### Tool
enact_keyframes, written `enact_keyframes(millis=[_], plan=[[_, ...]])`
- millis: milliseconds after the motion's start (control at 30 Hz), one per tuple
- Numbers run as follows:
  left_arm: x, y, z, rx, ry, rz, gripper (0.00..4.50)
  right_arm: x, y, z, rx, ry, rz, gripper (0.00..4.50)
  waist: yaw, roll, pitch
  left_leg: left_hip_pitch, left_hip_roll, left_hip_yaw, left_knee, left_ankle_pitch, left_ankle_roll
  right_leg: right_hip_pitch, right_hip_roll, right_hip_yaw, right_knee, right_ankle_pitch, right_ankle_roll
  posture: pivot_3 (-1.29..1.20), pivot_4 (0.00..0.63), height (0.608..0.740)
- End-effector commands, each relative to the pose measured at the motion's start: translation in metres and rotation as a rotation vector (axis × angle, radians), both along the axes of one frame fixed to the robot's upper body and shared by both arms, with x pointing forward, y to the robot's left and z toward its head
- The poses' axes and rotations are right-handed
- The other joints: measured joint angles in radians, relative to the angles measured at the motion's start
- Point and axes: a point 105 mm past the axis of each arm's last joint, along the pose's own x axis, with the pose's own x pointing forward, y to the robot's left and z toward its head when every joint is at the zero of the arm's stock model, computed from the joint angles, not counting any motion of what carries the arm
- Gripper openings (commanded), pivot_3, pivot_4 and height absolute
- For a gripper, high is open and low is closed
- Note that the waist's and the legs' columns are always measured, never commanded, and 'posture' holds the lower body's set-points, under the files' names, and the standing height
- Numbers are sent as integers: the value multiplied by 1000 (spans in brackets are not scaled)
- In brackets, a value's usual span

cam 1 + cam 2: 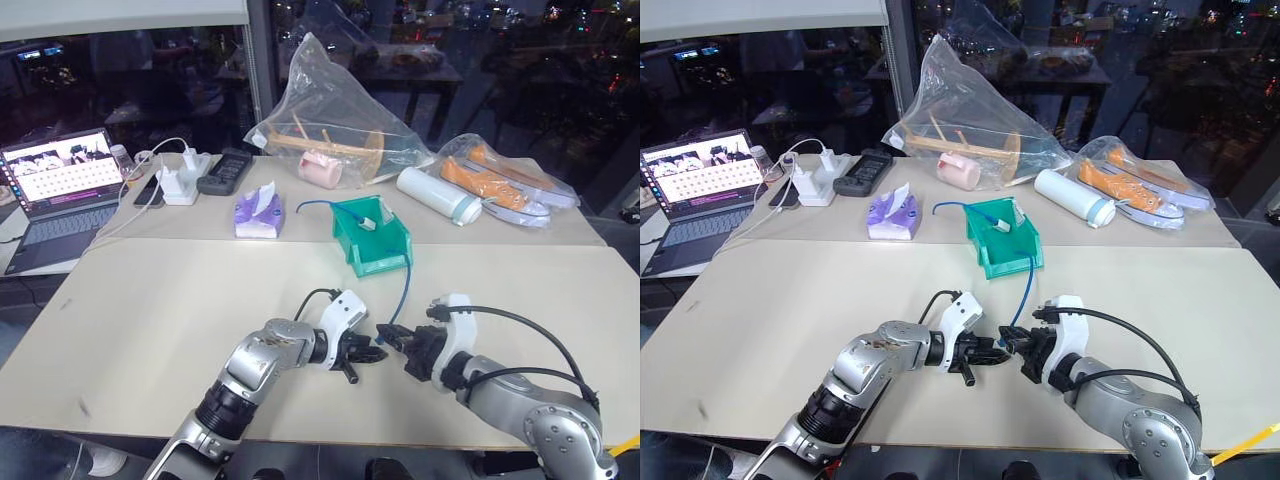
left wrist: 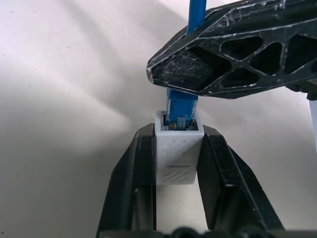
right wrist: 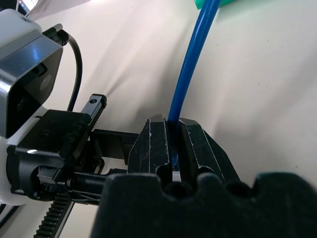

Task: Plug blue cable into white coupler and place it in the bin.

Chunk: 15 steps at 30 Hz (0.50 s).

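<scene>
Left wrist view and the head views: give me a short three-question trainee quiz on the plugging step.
1. True or false: the left end effector is shut on the white coupler.
2. What does the right end effector pinch? A) the tissue pack B) the blue cable C) a charger
3. Fill in: the cable's far end runs up the table to the teal ____.

Key:
1. True; its two fingers clamp the coupler's sides.
2. B; the plug sits at the coupler's socket mouth, though whether it is fully seated cannot be told.
3. bin
</scene>
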Motion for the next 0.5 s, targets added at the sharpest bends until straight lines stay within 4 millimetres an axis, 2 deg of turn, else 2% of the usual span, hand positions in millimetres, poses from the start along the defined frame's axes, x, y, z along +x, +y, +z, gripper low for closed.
enact_keyframes(millis=[33, 67, 100, 233, 267, 333, 367, 433, 500], plan=[[7, 5, 15, -41, -65, 28, 641, -11, -6, -38, -49, 166, 3, 0, 0, 0, 0, 0, 0, 0, 0, 0, 0, 0, 0, 0, 0, 0, 0, 0, 150, 740], [5, 10, 11, -38, -31, 28, 1658, 2, -15, -18, -47, 60, -41, 0, 0, 0, 0, 0, 0, 0, 0, 0, 0, 0, 0, 0, 0, 0, 0, 0, 150, 740], [3, 14, 9, -36, -6, 28, 1847, 10, -21, -4, -48, -13, -68, 0, -2, 0, 0, 0, 0, 0, 0, 0, 0, 0, 0, 0, 0, 0, 0, 0, 150, 740], [-13, 36, -11, 59, 35, -52, 3330, 24, -31, 52, 15, -196, -122, 0, -12, 3, 3, -4, 0, 0, 0, 0, 0, -6, 0, 1, 2, 0, -1, 0, 150, 740], [-12, 44, -12, 62, 32, -35, 3700, 27, -34, 69, 14, -240, -117, 0, -13, 4, 3, -7, 0, 1, 0, 1, -1, -11, 0, 2, 3, 1, -2, 0, 150, 740], [-8, 53, -11, 57, 17, -7, 4433, 31, -37, 88, 8, -285, -113, 0, -13, 5, 4, -8, 0, 1, 0, 1, -2, -12, 0, 3, 4, 2, -3, 0, 150, 740], [-4, 59, -11, 61, -4, 13, 4433, 36, -39, 99, -8, -316, -104, 0, -12, 5, 4, -8, 0, 1, 0, 1, -2, -13, 0, 3, 4, 2, -3, 0, 150, 740], [6, 69, 0, 8, -41, 67, 4433, 63, -40, 123, -39, -382, -95, 0, -26, 5, 6, -8, 0, 1, -1, 1, -1, -13, 0, 3, 3, 2, -3, 0, 150, 740], [14, 73, 7, -22, -75, 107, 4433, 80, -37, 134, -55, -411, -80, 0, -30, 6, 9, -8, 0, 2, 0, 1, -1, -13, 0, 3, 3, 2, -4, 0, 150, 740]])
